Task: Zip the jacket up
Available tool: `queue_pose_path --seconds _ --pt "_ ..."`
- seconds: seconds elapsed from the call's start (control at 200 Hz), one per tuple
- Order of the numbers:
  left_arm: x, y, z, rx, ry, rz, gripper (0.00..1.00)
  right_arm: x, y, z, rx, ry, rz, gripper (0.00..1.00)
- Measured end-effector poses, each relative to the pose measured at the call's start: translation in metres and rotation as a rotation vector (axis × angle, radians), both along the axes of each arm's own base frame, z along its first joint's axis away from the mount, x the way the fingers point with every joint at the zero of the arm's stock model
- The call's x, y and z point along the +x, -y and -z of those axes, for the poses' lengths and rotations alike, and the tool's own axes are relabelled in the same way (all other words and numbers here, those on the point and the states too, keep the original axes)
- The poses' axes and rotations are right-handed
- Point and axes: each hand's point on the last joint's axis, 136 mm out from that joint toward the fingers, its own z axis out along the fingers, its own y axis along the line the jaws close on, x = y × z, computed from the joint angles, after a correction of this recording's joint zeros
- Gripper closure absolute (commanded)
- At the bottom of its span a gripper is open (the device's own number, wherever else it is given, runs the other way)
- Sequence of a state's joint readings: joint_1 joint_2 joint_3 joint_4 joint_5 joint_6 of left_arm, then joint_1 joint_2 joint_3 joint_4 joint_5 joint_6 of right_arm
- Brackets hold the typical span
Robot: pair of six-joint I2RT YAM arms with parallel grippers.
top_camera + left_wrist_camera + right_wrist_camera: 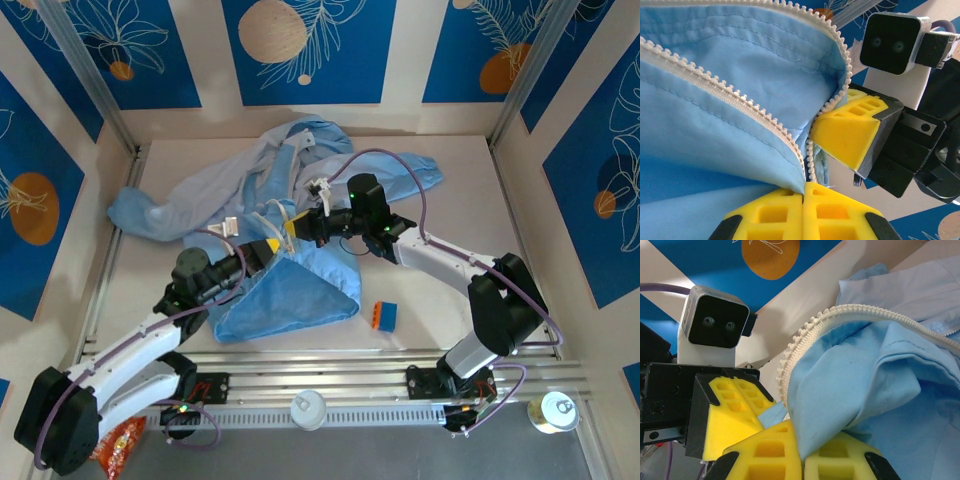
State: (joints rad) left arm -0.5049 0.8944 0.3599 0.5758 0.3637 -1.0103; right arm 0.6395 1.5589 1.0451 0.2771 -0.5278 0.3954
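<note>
The jacket [300,295] lies crumpled across the table [440,300], one edge lifted. The left gripper [803,192] and right gripper [802,450] each pinch its fabric beside the zipper teeth [715,81]; pulling apart could slip the thin cloth free.

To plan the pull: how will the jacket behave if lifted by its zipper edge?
Probably floppy: the jacket lies crumpled and folds where the left gripper and right gripper pinch it. Likely light, as the cloth looks thin. The zipper edge seems slightly stiffer, holding a smooth curve.
</note>
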Motion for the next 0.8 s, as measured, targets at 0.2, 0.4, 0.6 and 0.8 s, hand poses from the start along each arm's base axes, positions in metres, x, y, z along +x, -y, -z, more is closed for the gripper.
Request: queue_pose_path --seconds 0.2,0.4,0.6,0.8 --pt "-0.001 -0.001 -0.002 -0.020 -0.021 -0.003 1.00 -0.002 -0.001 0.000 0.000 0.000 -0.005 1.00" --pt "-0.002 -0.005 -0.008 -0.040 -0.016 -0.021 1.00 -0.002 -0.002 0.000 -0.001 0.000 -0.005 1.00" --pt "-0.003 -0.011 -0.018 -0.060 0.011 -0.044 1.00 -0.003 -0.002 0.000 -0.001 0.004 -0.008 1.00" --pt "-0.001 -0.010 -0.009 -0.058 -0.020 -0.044 1.00 -0.003 -0.002 0.000 -0.001 0.007 -0.010 1.00"
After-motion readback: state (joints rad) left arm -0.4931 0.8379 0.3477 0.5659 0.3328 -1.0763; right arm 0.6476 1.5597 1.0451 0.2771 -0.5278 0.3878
